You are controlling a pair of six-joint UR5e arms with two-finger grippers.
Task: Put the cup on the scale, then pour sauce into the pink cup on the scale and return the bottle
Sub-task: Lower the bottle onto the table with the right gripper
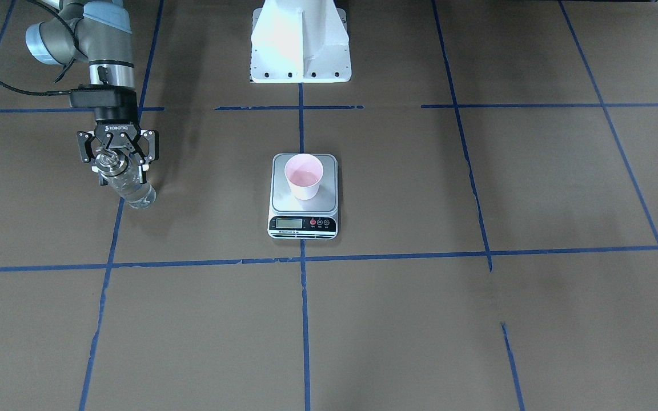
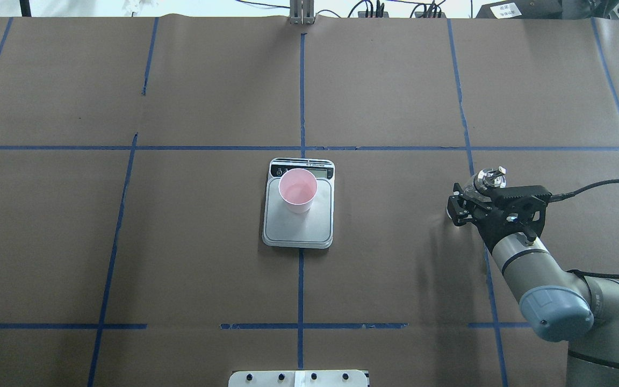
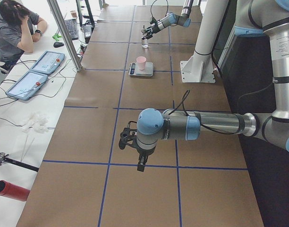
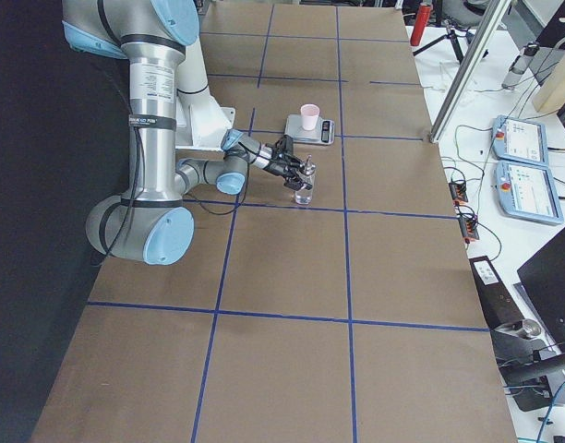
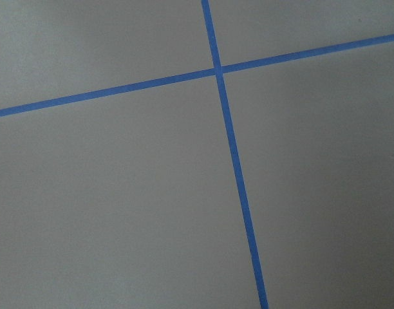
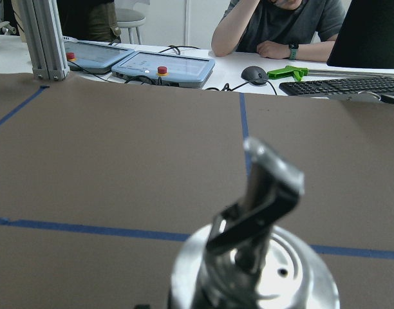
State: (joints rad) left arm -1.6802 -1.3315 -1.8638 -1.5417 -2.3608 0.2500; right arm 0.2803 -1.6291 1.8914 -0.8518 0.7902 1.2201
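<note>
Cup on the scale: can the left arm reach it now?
Probably yes: nothing stands between the left hand and the cup on the scale; the right hand, with the bottle, is aside.

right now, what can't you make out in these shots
- Reading on the scale: the display is too small in every view.
- Left gripper open or shut: seen only in the exterior left view.
- Whether the right gripper clamps the bottle or just surrounds it: pads too small; in the overhead view its own body hides them.
- Bottle's fill level: clear glass, tiny; the right wrist view cuts it off below the cap.
</note>
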